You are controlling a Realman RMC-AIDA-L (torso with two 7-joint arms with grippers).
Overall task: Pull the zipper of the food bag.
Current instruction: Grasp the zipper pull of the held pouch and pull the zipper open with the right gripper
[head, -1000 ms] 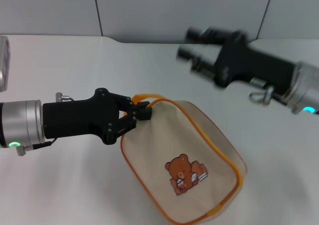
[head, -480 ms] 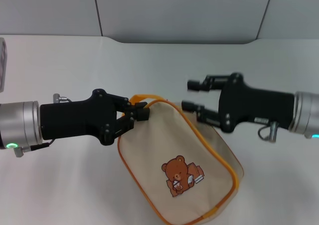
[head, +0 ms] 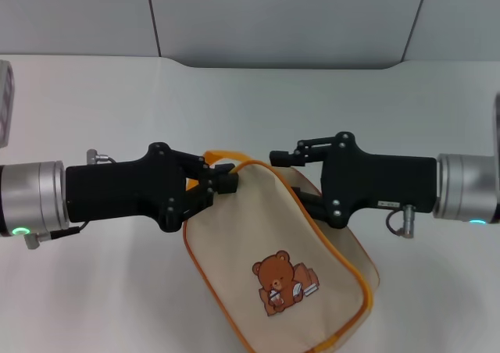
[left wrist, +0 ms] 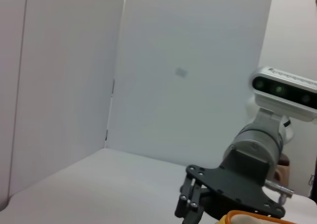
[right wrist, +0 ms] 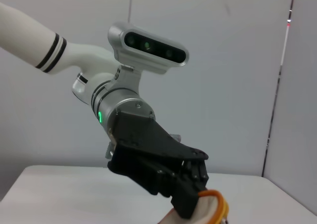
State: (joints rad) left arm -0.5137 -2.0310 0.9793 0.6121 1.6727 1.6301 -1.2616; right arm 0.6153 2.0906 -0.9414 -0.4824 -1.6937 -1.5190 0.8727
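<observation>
Food bag (head: 273, 275) hung tilted just above the white counter (head: 94, 103), bear patch (head: 283, 281) facing the head camera, orange piping running round the edge. Held up by its top left corner. Left hand (head: 224, 180) closed on that corner, right where the orange strap loop (head: 226, 155) meets the bag; fingertips (head: 228, 181) pinched tight against the fabric (same grip confirmed in the right wrist view, left hand (right wrist: 190, 204) clamped over the orange-edged top). Right hand (head: 291, 175) brought in from the other side at about the same height, close against the upper right edge of the bag. Upper finger (head: 285, 157) visible above the bag's edge; lower finger hidden behind the fabric, so a gap between the two fingers, nothing seen gripped. Zipper pull tab not made out in any view; only the orange zip line (head: 336, 251) along the right side of the bag. Left wrist view: right hand (left wrist: 190, 204) just beside the bag's orange rim.
</observation>
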